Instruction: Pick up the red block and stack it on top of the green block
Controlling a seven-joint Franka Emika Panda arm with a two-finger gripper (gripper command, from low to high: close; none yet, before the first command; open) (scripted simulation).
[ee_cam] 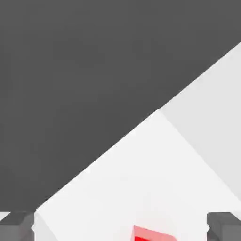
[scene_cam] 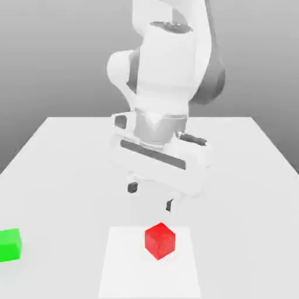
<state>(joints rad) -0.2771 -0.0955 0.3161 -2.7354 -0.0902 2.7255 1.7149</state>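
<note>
Red block (scene_cam: pixel 160 240): lower centre of exterior view, on lighter square patch (scene_cam: pixel 125 268) of table (scene_cam: pixel 70 152), turned corner-on, faces clear on all sides. In hand view, red block (ee_cam: pixel 154 234) at bottom edge, between fingertips (ee_cam: pixel 16 226).
Green block (scene_cam: pixel 10 244): lower left, at frame edge, well apart from red block; bare table between.
Claw (scene_cam: pixel 151 196): frame centre, above and behind red block, pointing down, fingers spread wide, holding nothing.
Table far edge: mid-frame, behind arm.
</note>
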